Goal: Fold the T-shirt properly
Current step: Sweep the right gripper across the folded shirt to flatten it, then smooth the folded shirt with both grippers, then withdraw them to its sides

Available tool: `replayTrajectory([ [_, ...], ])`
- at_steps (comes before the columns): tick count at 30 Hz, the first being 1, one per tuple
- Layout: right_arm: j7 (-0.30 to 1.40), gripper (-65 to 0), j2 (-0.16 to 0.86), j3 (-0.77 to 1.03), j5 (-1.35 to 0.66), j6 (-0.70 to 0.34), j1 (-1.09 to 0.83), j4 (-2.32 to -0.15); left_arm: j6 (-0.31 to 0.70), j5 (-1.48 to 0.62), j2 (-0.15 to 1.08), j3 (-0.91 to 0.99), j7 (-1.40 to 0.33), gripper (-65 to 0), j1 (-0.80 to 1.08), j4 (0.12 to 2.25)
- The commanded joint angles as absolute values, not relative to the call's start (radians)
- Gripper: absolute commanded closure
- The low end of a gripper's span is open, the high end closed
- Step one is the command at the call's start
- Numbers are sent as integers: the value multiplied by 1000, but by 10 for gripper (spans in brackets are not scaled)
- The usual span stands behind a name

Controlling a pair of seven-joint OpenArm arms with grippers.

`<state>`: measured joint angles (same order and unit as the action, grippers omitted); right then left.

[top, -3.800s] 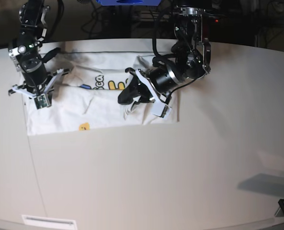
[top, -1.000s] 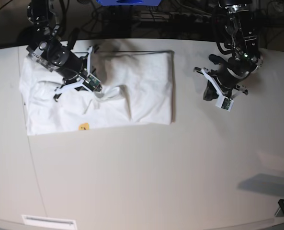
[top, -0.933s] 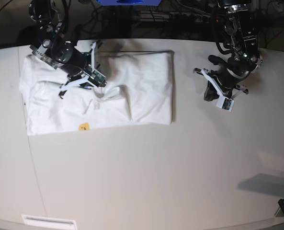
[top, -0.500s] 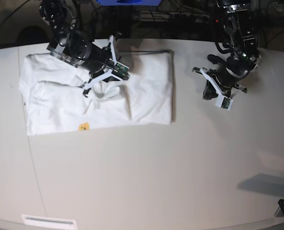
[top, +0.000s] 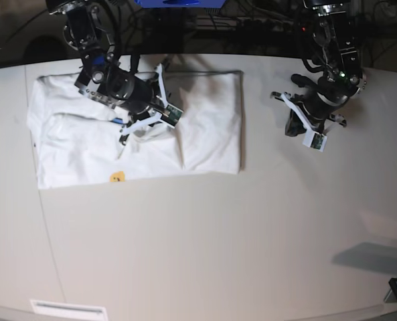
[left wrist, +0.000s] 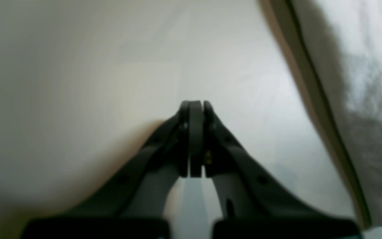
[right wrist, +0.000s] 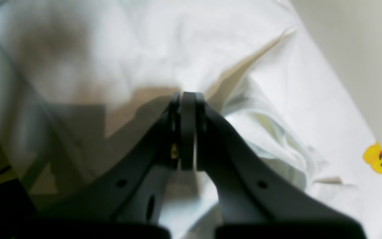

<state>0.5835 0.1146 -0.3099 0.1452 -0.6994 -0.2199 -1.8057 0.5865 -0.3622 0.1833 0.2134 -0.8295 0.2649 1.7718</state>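
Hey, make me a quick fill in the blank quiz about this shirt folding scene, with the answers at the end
1. The T-shirt is mostly ____ in colour.
2. The right gripper hangs over the ____.
3. The left gripper hangs over bare table, its jaws ____.
4. The small print near the shirt's front edge is ____.

Answers: white; T-shirt; shut; yellow

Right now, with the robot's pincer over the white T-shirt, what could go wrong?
1. The T-shirt has a bunched ridge near its middle. The shut right pincer hangs right over it and might drag the cloth into a bigger lump.
2. The yellow print peeks out by the front edge, so the fold may be uneven already.
3. The shut left pincer sits over bare table, apart from the shirt, so nothing pins the other side if the cloth gets tugged.
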Motion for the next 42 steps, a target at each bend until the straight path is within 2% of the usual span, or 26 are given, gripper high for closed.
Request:
replayTrajectory([
  [1, 564, -1, 113, -308, 136, -698, -208, -1805, 588, -372, 194, 219, -809, 0, 259, 1787],
  [16, 564, -1, 122, -306, 136, -698, -97, -1728, 588, -372, 199, 220, -808, 0, 255, 1748],
  [26, 541, -1, 163, -280, 136, -698, -8, -1583, 588, -372, 199, 220, -806, 0, 257, 1679],
  [33, 576, -1, 194, -282, 136, -698, 28, -1596, 588, -372, 199, 220, -806, 0, 254, 1678],
  [38, 613, -1, 216, -278, 136, -698, 27, -1692, 588, -372, 197, 220, -806, 0, 251, 1678],
  [42, 628, -1, 217, -223, 136, -698, 45, -1724, 588, -372, 193, 220, -806, 0, 251, 1681],
])
